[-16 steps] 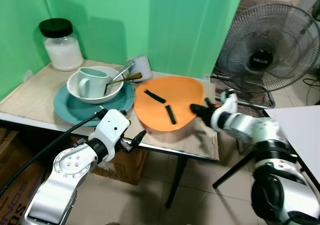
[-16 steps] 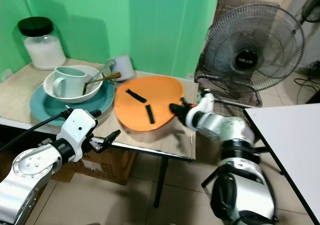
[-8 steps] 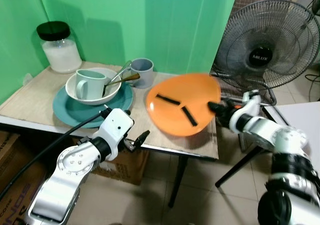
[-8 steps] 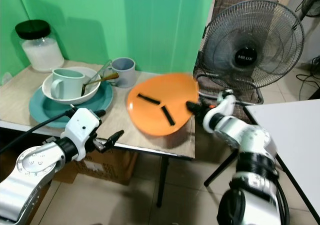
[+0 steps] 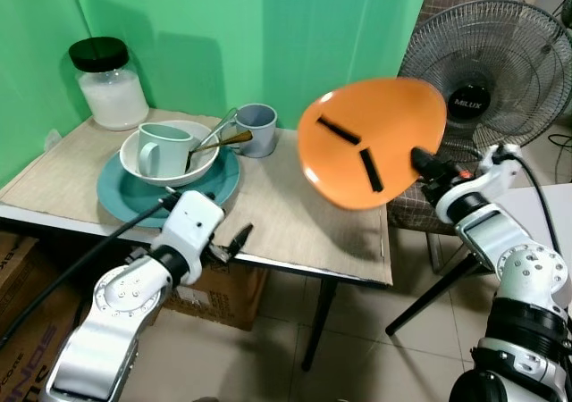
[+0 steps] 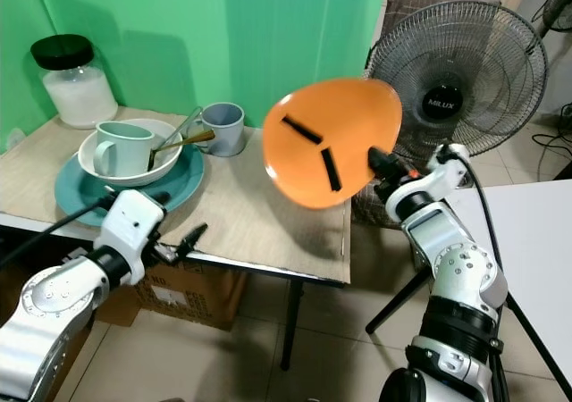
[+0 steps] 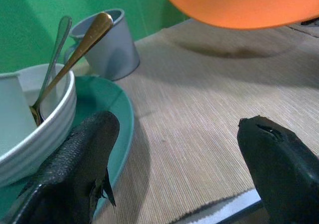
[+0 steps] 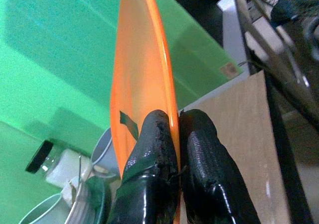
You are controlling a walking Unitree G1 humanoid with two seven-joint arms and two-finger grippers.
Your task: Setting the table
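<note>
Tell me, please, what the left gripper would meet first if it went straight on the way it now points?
Probably the bare table mat: the open left gripper points across it toward the raised orange plate. The teal plate lies just beside that line; depth is unclear.

"MILUX" in white letters on the black hub of the fan (image 5: 471, 102), just past the right fingers (image 5: 418, 159) and behind the plate (image 5: 371, 141) pinched between them. Same brand word readable on the hub in the right eye view. Lettering on the cardboard box (image 5: 13, 281) under the worktop, off beyond the left arm, too cut off to read. Nothing else legible.
</note>
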